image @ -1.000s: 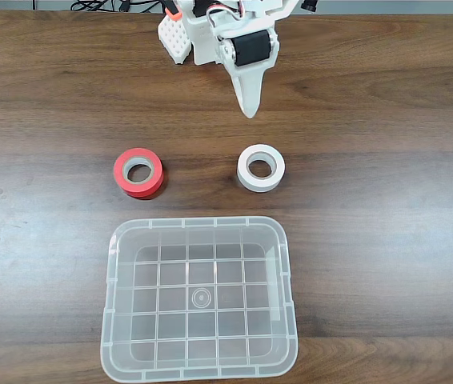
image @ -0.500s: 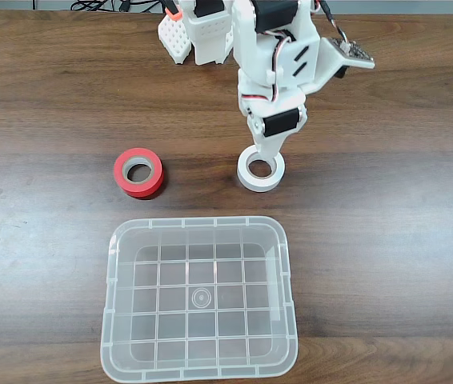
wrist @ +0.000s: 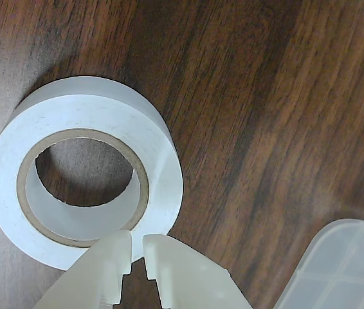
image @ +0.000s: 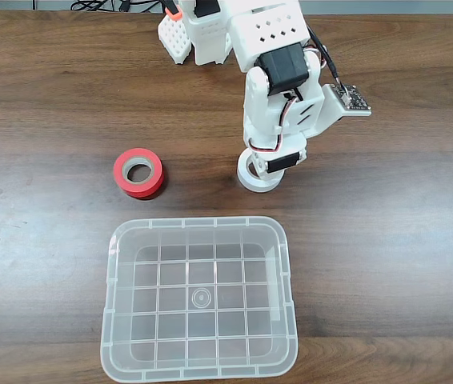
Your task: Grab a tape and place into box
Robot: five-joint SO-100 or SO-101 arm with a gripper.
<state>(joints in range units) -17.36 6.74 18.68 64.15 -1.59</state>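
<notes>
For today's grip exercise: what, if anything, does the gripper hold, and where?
Nothing is held: the gripper fingertips are nearly together above the white tape's rim, not clamping it.

I can't read any text, label, brand, number or sign in either view. The tape (wrist: pixel 72 174) has a plain white side and a bare core with no print on it, and the red roll (image: pixel 139 172) to the left of the white one is unmarked too. The box (image: pixel 199 302) at the front edge carries a moulded grid and a small round mark at its centre, but no lettering I can make out.
</notes>
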